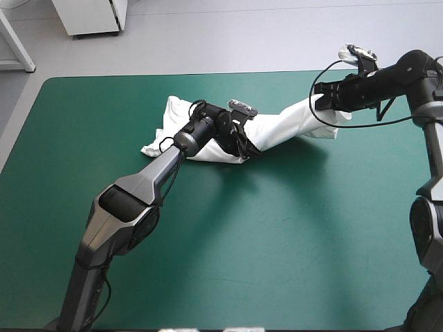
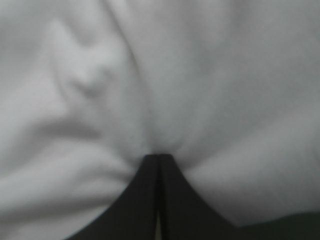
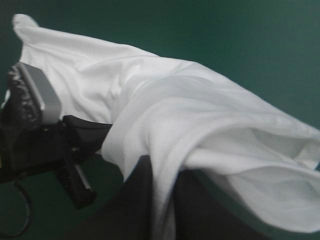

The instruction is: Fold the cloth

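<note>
The white T-shirt [image 1: 277,124] is stretched in a long band across the far middle of the teal-green table. My left gripper [image 1: 247,150] presses into its near edge at the middle, its black fingers [image 2: 150,190] meeting in a pointed arch, shut empty against the T-shirt [image 2: 160,80], whose white cloth fills that wrist view. My right gripper [image 1: 320,102] holds the shirt's right end lifted off the table; cloth [image 3: 200,125] drapes between and over its fingers [image 3: 135,200]. The left gripper [image 3: 75,165] also shows farther along the shirt in the right wrist view.
The table's far edge [image 1: 208,73] runs just behind the shirt. Open teal-green cover [image 1: 277,235] lies in front of the shirt toward the near edge. A white cabinet [image 1: 90,17] stands on the floor beyond the table.
</note>
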`<state>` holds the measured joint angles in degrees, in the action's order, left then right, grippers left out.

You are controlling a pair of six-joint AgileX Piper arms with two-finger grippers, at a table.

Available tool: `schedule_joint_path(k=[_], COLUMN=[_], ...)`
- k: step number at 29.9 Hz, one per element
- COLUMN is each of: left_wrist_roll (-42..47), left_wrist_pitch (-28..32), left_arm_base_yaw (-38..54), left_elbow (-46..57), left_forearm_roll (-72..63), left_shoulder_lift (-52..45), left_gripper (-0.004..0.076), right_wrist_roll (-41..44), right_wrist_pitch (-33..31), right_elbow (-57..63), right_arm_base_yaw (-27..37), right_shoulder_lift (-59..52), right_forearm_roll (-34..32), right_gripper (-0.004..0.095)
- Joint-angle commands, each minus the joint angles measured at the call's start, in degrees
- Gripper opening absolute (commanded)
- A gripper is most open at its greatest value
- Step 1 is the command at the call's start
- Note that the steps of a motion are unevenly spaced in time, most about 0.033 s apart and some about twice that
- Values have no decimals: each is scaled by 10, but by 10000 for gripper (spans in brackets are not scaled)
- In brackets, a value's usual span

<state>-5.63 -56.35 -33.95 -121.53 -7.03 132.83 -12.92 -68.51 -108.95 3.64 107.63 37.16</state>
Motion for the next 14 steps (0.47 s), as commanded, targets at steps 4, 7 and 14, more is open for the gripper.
schedule_joint_path(k=[4, 7, 14], left_wrist_roll=[7, 7, 34], left_wrist_pitch=[-2, -5, -27], left_arm_base_yaw=[-3, -3, -2], left_elbow=[-12, -12, -12], left_forearm_roll=[-15, -21, -21], left_shoulder_lift=[-29, -29, -51], left_gripper=[-9, -9, -9], right_wrist_roll=[-20, -25, -24], right_wrist_pitch=[13, 16, 25], right_elbow=[-20, -20, -20], right_arm_base_yaw=[-32, -48, -67], right_shoulder_lift=[-49, -48, -48], right_forearm_roll=[42, 35, 20], right_gripper=[-13, -13, -13])
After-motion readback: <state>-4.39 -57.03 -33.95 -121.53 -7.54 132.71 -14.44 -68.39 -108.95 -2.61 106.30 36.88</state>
